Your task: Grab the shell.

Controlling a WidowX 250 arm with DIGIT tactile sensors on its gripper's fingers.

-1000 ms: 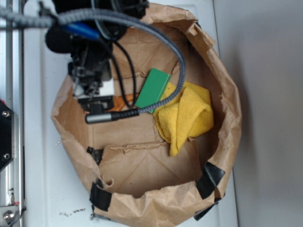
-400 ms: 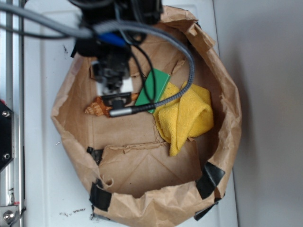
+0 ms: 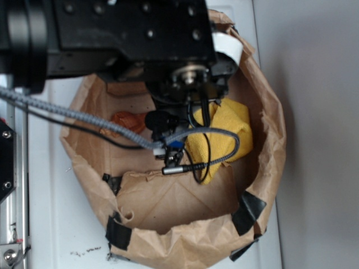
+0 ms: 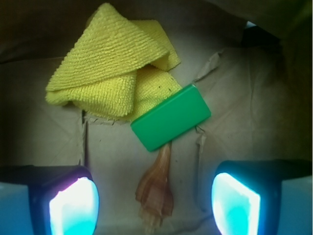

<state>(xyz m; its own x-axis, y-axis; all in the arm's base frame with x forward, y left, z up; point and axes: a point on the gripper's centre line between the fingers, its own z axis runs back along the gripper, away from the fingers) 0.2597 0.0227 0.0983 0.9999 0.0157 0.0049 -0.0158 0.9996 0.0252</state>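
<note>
My gripper (image 4: 154,196) hangs with jaws spread wide and empty. Between them on the brown paper floor lies the shell (image 4: 156,192), glossy orange-brown, its narrow tail touching the green block (image 4: 171,117). The yellow cloth (image 4: 112,78) is bunched beyond the block.

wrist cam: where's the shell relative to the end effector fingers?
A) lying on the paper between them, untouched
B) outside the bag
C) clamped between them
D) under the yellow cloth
A. In the wrist view the shell lies on the brown paper in the gap between the two fingers, touching neither, its thin end reaching up to the green block; the end effector is open.
</note>
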